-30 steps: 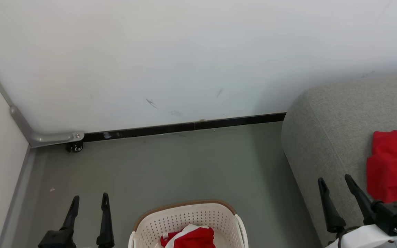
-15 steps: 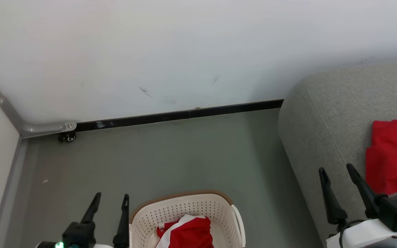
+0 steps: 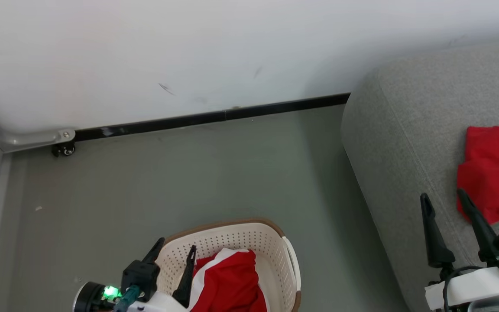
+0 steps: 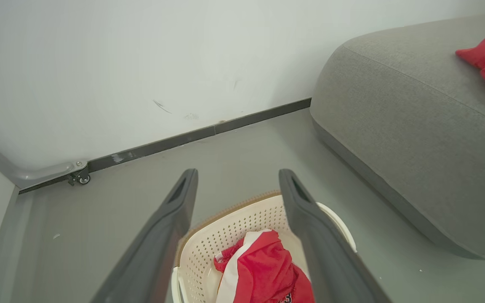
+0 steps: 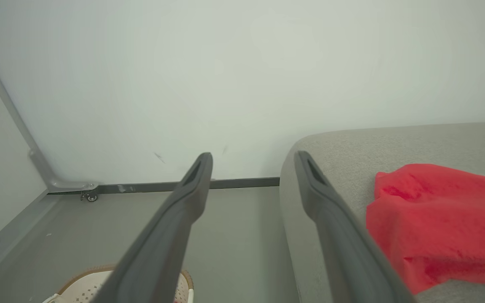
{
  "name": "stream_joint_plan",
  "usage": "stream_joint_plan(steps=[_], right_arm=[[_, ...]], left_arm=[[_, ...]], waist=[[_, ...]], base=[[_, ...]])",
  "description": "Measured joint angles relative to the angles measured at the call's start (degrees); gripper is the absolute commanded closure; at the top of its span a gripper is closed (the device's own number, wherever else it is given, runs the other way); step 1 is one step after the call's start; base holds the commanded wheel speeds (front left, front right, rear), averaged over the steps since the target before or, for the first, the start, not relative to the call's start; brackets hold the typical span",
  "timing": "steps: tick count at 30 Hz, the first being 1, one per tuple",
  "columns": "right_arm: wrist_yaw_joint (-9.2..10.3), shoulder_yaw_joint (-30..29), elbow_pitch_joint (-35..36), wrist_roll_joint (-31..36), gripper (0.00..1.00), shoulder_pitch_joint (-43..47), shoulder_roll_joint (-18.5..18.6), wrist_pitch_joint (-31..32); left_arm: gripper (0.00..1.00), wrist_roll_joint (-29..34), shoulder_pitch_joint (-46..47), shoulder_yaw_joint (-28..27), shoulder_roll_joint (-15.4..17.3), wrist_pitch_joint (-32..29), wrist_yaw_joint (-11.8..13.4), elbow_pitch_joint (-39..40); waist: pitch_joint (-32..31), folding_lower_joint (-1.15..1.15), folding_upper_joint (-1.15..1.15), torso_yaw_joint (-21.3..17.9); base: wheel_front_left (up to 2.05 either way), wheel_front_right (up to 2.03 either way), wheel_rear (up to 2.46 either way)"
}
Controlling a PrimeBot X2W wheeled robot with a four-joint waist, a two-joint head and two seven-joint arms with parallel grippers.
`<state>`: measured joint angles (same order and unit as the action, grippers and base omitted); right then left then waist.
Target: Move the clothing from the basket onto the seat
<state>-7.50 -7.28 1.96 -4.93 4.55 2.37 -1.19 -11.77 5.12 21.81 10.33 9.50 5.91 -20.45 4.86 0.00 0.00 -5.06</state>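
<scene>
A cream perforated basket (image 3: 249, 236) with a brown rim stands on the floor at the bottom centre, holding red clothing with white trim (image 3: 228, 281). My left gripper (image 3: 176, 248) hovers open over the basket's left rim, nothing between its fingers; the left wrist view has the basket (image 4: 242, 219) and its red garment (image 4: 263, 269) between the fingers. A plain red garment (image 3: 492, 173) lies on the grey seat (image 3: 405, 143) at right. My right gripper (image 3: 444, 197) stands open over the seat's front edge, just left of that garment (image 5: 440, 214).
A white wall with a black baseboard (image 3: 206, 118) runs behind the grey floor. A grey metal bracket with a small caster (image 3: 61, 149) sits in the left corner. Open floor (image 3: 210, 173) lies between basket, wall and seat.
The head camera tilted down, shifting the whole picture up. My left gripper moved right, from beside the basket to over its left rim. The right gripper stayed open by the seat.
</scene>
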Motion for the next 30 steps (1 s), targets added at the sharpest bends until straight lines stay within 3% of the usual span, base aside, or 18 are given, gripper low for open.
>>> stream_joint_plan(steps=[9,30], right_arm=[[0.0,-1.86,2.86,0.02,0.0,-1.06,-0.1,-0.16],[0.0,-1.46,5.45,-1.75,0.0,-5.35,-0.16,-2.27]], left_arm=[[0.0,2.36,5.49,3.13,-1.22,-1.44,-2.01,-5.26],[0.0,8.03,16.52,6.79,-0.26,-3.27,-4.23,-18.38]], waist=[[4.66,0.0,0.0,-1.7],[16.89,0.0,0.0,-6.92]], base=[[0.0,0.0,0.0],[0.0,0.0,0.0]])
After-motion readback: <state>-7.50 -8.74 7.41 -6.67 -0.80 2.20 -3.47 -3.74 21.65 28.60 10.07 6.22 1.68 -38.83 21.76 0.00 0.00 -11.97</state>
